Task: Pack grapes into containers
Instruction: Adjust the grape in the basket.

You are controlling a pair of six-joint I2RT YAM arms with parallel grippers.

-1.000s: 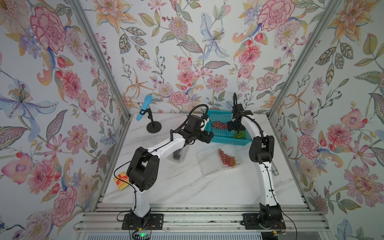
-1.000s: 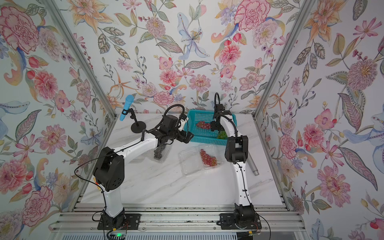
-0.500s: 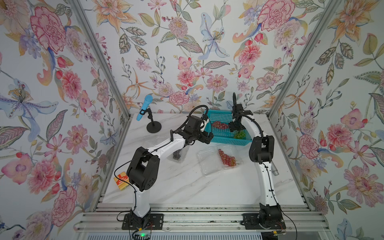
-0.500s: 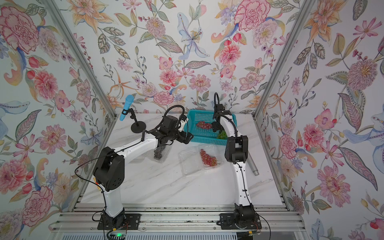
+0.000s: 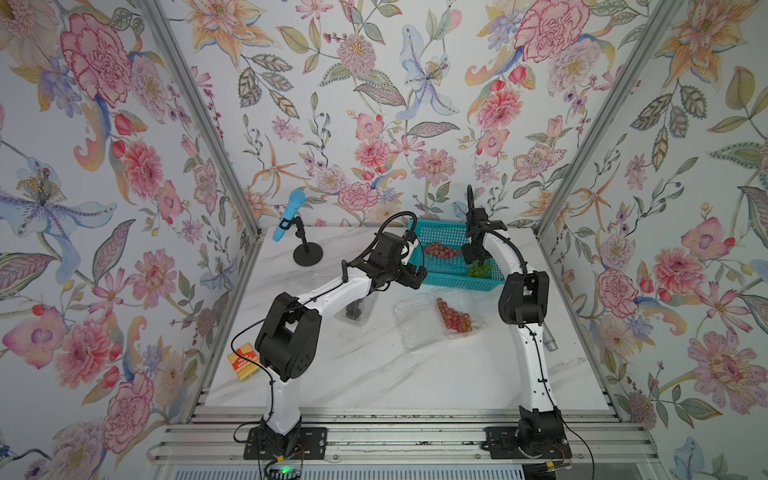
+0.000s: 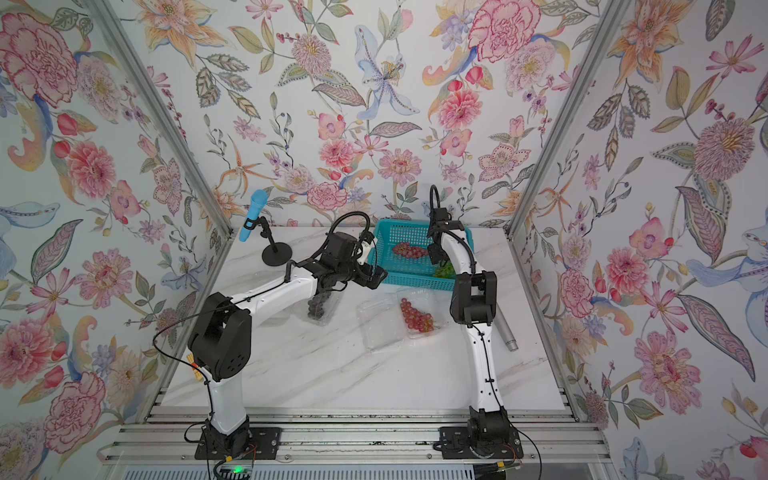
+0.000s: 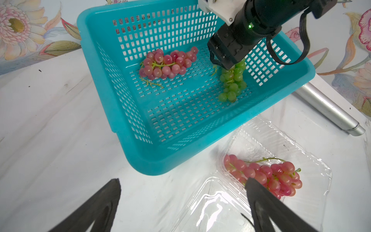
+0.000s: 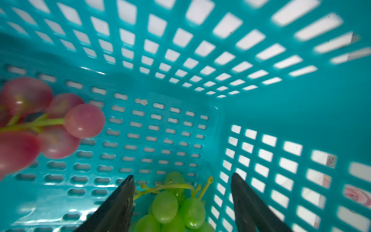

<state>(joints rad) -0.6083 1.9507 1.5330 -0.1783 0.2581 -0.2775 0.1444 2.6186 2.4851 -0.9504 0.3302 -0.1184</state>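
A teal basket (image 5: 453,283) at the back holds a red bunch of grapes (image 5: 440,250) and a green bunch (image 7: 232,84). My right gripper (image 8: 182,176) reaches down into the basket. It is open, with its fingers either side of the green grapes (image 8: 166,206). My left gripper (image 7: 182,179) hangs open and empty above the table, just in front of the basket. It is over the edge of an open clear container (image 7: 212,209) that holds red grapes (image 7: 265,174). Under my left arm a second container holds dark grapes (image 6: 318,307).
A blue microphone on a black stand (image 5: 291,220) is at the back left. A metal cylinder (image 7: 329,108) lies by the right wall beside my right arm. A small orange box (image 5: 243,361) sits at the table's left edge. Flowered walls close in three sides.
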